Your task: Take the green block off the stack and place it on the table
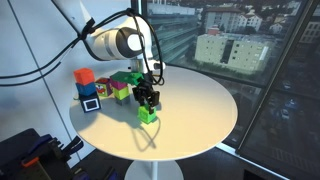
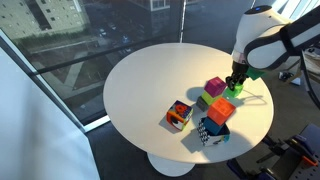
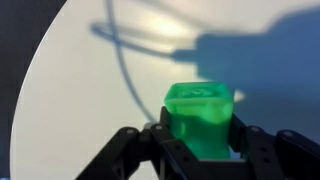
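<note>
Pincer (image 1: 148, 106) clamped on the green block (image 1: 148, 115), low over the white surface (image 1: 200, 115), apart from the stack (image 1: 122, 88) — whether it's touching down, I can't tell. Best play: ease straight down, seat it flat, then release gently — no sideways drag.

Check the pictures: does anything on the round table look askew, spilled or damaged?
Nothing stands out. The green block sits squarely in the end effector, and the other cubes stand intact on the white table.
</note>
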You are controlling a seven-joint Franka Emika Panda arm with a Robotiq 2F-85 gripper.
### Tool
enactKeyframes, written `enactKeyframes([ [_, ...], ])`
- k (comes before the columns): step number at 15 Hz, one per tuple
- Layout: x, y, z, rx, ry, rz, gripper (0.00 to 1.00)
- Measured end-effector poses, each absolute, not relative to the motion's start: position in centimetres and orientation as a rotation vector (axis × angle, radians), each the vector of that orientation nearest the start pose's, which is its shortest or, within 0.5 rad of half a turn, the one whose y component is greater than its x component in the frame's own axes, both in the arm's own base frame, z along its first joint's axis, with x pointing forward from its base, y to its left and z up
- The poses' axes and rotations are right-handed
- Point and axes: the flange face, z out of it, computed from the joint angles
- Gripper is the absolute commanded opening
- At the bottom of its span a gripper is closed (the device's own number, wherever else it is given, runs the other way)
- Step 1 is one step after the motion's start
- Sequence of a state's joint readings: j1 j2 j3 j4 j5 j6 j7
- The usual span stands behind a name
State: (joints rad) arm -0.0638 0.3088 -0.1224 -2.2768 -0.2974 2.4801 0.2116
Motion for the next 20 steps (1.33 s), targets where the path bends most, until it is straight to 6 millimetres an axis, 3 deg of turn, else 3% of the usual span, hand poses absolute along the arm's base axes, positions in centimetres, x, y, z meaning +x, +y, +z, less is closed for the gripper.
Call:
enactKeyframes([
  [1, 51.5, -9.8, 21.1, -3.337, 0.252, 0.176, 0.77],
  [3, 51.7, -9.9, 20.9, -3.339, 0.253, 0.179, 0.79],
  [6, 51.7, -9.9, 20.7, -3.339, 0.253, 0.187, 1.00],
  [14, 51.1, -9.9, 20.8, -3.326, 0.222, 0.311, 1.00],
  [20, 50.9, -9.7, 22.2, -3.271, 0.145, 0.414, 1.00],
])
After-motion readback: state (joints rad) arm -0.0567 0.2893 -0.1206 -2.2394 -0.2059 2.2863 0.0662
